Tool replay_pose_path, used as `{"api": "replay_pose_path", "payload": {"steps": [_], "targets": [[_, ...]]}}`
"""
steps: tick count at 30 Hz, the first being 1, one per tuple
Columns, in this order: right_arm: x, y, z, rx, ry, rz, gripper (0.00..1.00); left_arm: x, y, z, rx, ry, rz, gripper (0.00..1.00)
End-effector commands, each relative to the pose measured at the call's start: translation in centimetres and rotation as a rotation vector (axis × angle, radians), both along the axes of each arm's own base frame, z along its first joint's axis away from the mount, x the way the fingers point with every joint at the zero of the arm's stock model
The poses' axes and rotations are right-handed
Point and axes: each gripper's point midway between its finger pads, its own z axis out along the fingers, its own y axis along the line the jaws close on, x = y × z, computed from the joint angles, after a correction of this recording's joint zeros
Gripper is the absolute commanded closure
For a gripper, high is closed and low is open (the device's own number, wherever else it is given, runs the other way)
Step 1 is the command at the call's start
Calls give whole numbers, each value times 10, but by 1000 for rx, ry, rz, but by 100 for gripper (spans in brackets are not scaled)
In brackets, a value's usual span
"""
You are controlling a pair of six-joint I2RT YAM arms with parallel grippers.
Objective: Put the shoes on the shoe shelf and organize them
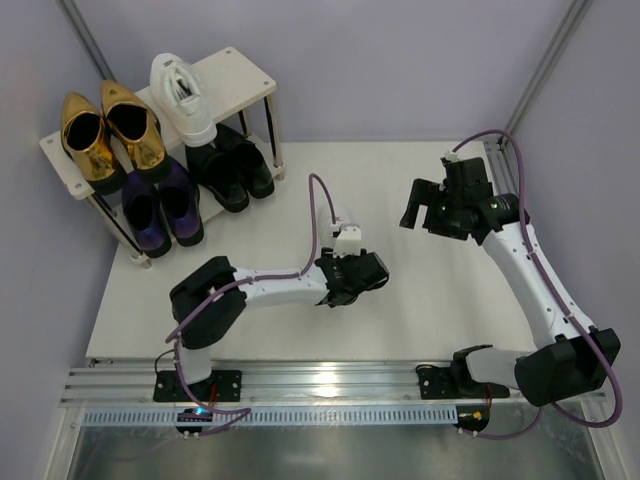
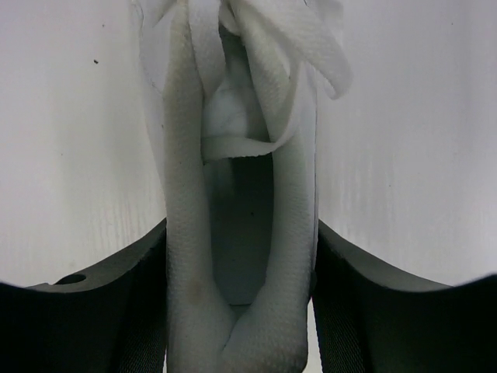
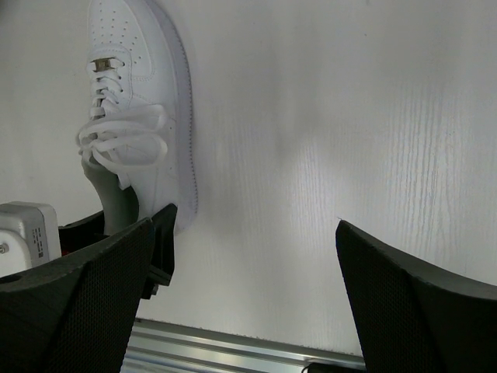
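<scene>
The shoe shelf point(image 1: 240, 75) stands at the far left. Gold loafers point(image 1: 105, 135) and one white sneaker point(image 1: 185, 95) sit on its top board. Purple dress shoes point(image 1: 160, 205) and black dress shoes point(image 1: 230, 165) sit on the lower tier. My left gripper point(image 1: 365, 272) is mid-table, opening around the heel collar of the second white sneaker point(image 2: 233, 194), which is between the jaws. That sneaker point(image 3: 140, 116) lies on the table, toe pointing away from the left gripper. My right gripper point(image 1: 418, 205) is open and empty above the table's right side, also seen in the right wrist view point(image 3: 248, 295).
An aluminium rail point(image 1: 300, 385) runs along the near edge of the white table point(image 1: 300, 200). Purple cables loop over both arms. The top board has bare room to the right of the shelved sneaker.
</scene>
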Motion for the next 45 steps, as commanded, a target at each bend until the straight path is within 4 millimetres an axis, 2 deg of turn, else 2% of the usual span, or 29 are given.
{"api": "replay_pose_path", "payload": {"steps": [1,2,4,5,8,13,16,18,23,26,29,34,39,42,44,45], "targets": [[-1,1,11,15,-52,20,2,-4,20,-7,-8,33,117,45],[-1,1,11,16,-53,21,2,-3,22,-4,-6,19,126,25],[-2,1,8,14,-49,23,2,1,19,9,-31,-4,133,11],[-2,1,8,15,-47,24,2,2,18,14,-39,-14,136,1],[-2,2,7,18,-48,28,2,10,14,36,-53,-51,151,0],[-1,2,9,18,-50,32,2,21,2,57,-66,-83,169,0],[-2,2,8,14,-48,34,2,26,-3,57,-65,-70,181,0],[-2,2,8,14,-51,34,2,28,-5,50,-62,-55,190,0],[-2,1,9,8,-54,35,2,25,9,30,-33,-10,237,1],[-1,1,8,10,-52,35,2,25,19,34,-30,-27,286,1],[0,2,7,11,-50,36,2,27,19,35,-50,-37,285,2],[0,2,10,12,-51,37,2,23,13,8,-39,40,264,6],[-1,0,7,5,-48,31,2,18,11,-10,-34,78,243,11],[0,1,8,5,-51,33,2,17,9,-16,-30,86,213,22],[0,0,9,4,-53,31,2,16,6,-20,-35,95,203,38],[1,-1,8,3,-50,28,2,16,6,-20,-31,96,193,52]]}}
